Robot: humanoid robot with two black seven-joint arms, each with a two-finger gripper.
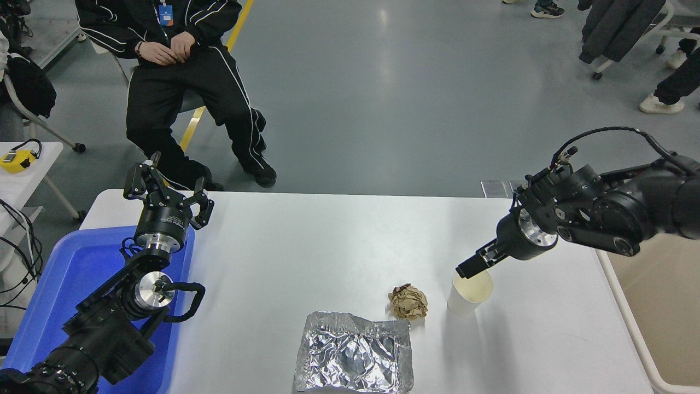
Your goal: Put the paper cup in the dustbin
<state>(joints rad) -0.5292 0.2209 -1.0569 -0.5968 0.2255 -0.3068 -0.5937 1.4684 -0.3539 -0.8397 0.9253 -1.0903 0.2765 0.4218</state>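
The paper cup stands upright on the white surface, toward its right side, mouth open and cream inside showing. Just to its left lies a crumpled brown paper ball, apart from the cup, and nearer the front edge a sheet of crinkled foil. The right tool reaches in from the right edge, its tip at the cup's far-left rim; from this angle the fingers look drawn close together, but whether they pinch the rim or only hover at it cannot be told. The dustbin sits off the surface's right edge, only its cream rim and inside wall in view. The left tool is parked at the lower left over a blue bin, fingers spread. A person sits at the far side.

The step in hand appears to be the grasp. Next, the cup wants a firm hold on its wall, a lift, and a carry rightward over the dustbin's rim before release.
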